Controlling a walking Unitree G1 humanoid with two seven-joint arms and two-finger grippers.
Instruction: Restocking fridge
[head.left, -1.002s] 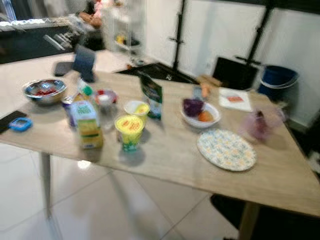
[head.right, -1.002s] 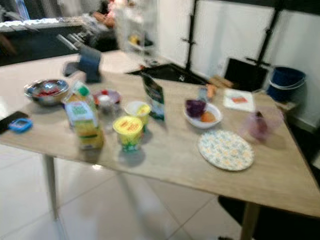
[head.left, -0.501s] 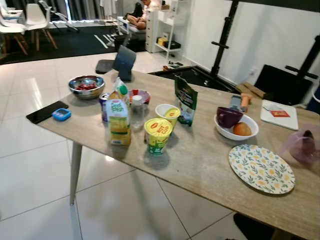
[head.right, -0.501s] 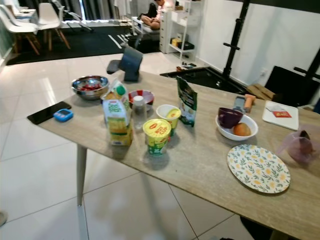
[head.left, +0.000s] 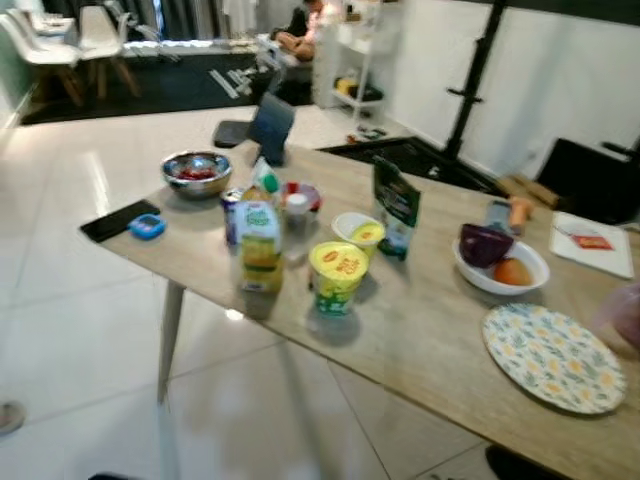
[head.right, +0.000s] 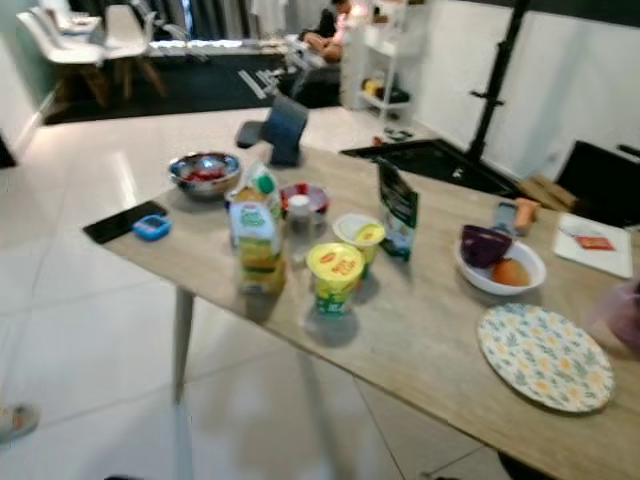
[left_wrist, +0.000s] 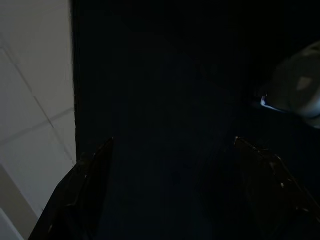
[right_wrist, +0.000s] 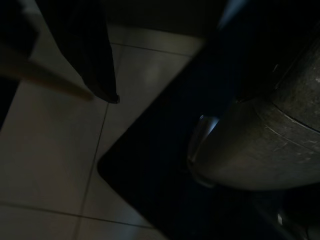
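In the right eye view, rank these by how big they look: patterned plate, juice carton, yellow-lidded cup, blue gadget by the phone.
1. Patterned plate, widest by far.
2. Juice carton.
3. Yellow-lidded cup, shorter than the carton, though it stands slightly nearer the camera.
4. Blue gadget, smallest; it also lies farther off.

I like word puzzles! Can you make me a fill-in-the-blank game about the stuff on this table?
1. The orange fruit lies in a white ____.
2. The flat round plate has a ____ pattern.
3. The shiny metal bowl holds something ____ in colour.
4. The small blue gadget sits beside a black ____.

Missing words: bowl; leaf; red; phone
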